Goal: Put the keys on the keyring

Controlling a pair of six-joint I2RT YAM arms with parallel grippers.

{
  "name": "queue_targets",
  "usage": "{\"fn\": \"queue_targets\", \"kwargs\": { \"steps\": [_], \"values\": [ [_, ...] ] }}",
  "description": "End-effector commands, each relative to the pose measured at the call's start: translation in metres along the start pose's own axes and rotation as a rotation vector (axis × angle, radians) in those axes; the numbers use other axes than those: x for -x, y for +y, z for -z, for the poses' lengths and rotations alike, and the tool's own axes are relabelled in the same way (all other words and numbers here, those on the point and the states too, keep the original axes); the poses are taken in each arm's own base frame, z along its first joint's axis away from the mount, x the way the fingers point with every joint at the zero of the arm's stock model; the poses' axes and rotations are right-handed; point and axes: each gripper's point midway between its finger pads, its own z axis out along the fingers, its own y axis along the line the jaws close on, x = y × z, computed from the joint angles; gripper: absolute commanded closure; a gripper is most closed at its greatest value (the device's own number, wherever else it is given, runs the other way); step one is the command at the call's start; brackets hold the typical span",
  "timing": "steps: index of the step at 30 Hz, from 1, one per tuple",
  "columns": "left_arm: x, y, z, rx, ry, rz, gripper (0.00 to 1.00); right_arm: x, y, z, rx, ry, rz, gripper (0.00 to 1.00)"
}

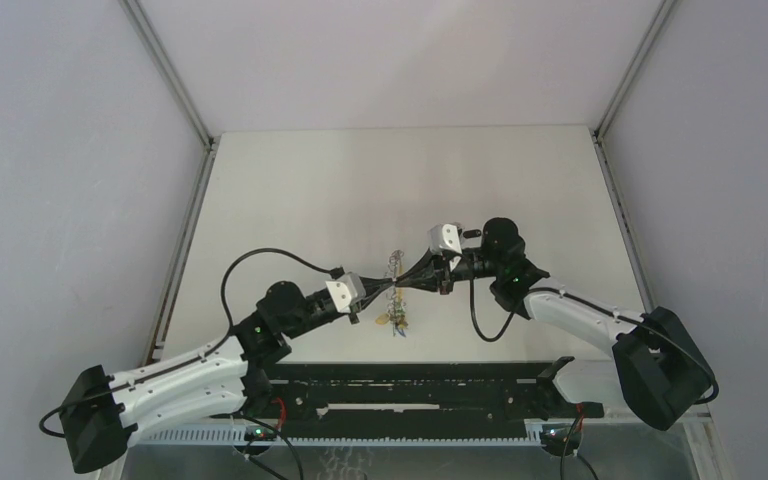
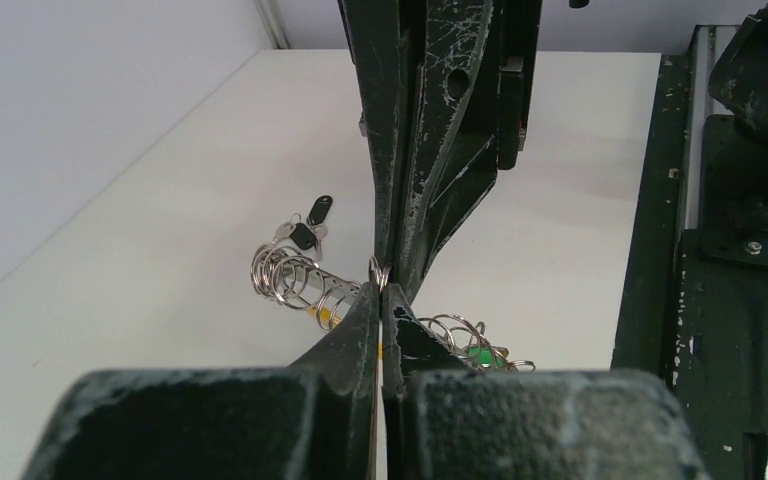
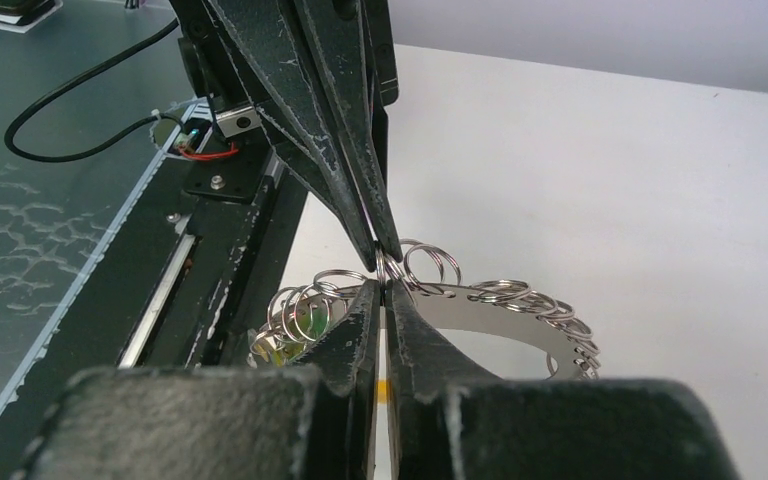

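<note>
Right wrist view has the right gripper [image 3: 385, 292] clenched tip to tip against the left gripper [image 3: 384, 248], equally clenched. Both pinch the thin wire of the keyring [image 3: 505, 318] — its band curves away right of the tips. I judge it light, springy and slick, so grip the wire itself, not the dangling keys [image 2: 304, 237]. Left wrist view alone shows those black heads beyond its tips, and both wrist views show a green key [image 2: 478, 353] — top view blurs them.
</note>
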Motion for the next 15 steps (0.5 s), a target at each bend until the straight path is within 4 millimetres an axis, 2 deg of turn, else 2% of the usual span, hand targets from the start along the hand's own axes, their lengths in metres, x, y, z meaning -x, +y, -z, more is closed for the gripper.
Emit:
{"fn": "queue_targets", "kwargs": {
  "steps": [1, 2, 4, 6, 11, 15],
  "values": [
    [0.022, 0.006, 0.001, 0.036, -0.107, 0.015, 0.95, 0.009, 0.004, -0.002, 0.025, 0.002, 0.018, 1.0],
    [0.02, 0.008, 0.002, 0.053, -0.104, 0.025, 0.91, 0.008, 0.002, -0.001, 0.011, 0.012, 0.019, 1.0],
    [0.018, 0.015, 0.006, 0.104, -0.102, 0.052, 0.74, 0.006, -0.002, 0.003, -0.027, 0.046, 0.024, 1.0],
    [0.014, 0.023, 0.011, 0.16, -0.102, 0.088, 0.62, 0.004, -0.005, 0.007, -0.064, 0.095, 0.037, 1.0],
    [0.012, 0.03, 0.021, 0.225, -0.127, 0.156, 0.49, -0.005, -0.013, 0.015, -0.139, 0.232, 0.058, 1.0],
    [-0.003, 0.032, 0.021, 0.251, -0.087, 0.187, 0.49, -0.008, -0.017, 0.018, -0.162, 0.256, 0.058, 1.0]
  ]
}}
